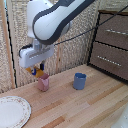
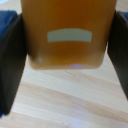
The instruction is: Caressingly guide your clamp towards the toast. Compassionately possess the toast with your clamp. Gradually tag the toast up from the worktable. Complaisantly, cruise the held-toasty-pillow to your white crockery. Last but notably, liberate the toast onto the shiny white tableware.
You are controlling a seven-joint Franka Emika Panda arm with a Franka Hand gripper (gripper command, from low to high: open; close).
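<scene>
Two cups nearby | claw [image 1: 36,70] grips toast [image 2: 67,32] above pink cup [image 1: 43,83] | blue cup [image 1: 79,81] apart | plate [image 1: 12,111] clear

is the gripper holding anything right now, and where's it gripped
Yes: the white gripper holds the small flat orange-yellow toast block, its dark-blue fingers pressing the block's two opposite side edges, above the wooden table.
</scene>
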